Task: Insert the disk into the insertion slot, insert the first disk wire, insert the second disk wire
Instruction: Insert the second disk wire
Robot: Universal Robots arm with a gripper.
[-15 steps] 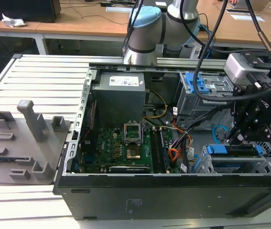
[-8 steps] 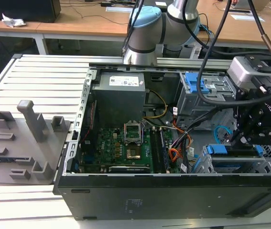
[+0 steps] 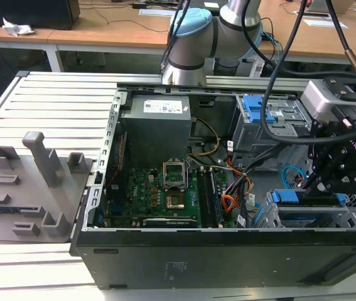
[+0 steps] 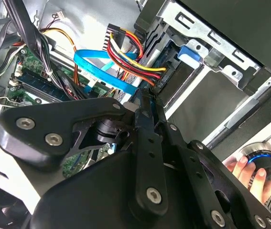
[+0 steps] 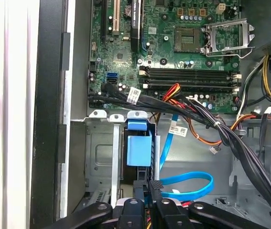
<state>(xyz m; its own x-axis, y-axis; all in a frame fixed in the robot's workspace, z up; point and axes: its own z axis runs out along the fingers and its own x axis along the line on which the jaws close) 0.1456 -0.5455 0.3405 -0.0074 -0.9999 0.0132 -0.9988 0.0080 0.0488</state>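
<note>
So the gripper [image 4: 150, 102] sits pinched narrow on the flat blue cable's connector [image 4: 160, 82], presumably seating that wire, at the disk's [image 5: 139, 150] back edge (already inside the insertion slot [image 5: 102, 157]).

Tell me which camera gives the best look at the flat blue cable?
The first wrist view: the flat blue cable loops in full over the case floor near the gripper. In the second wrist view it runs partly behind dark linkage. In the exterior view, a thin curve shows.
</note>
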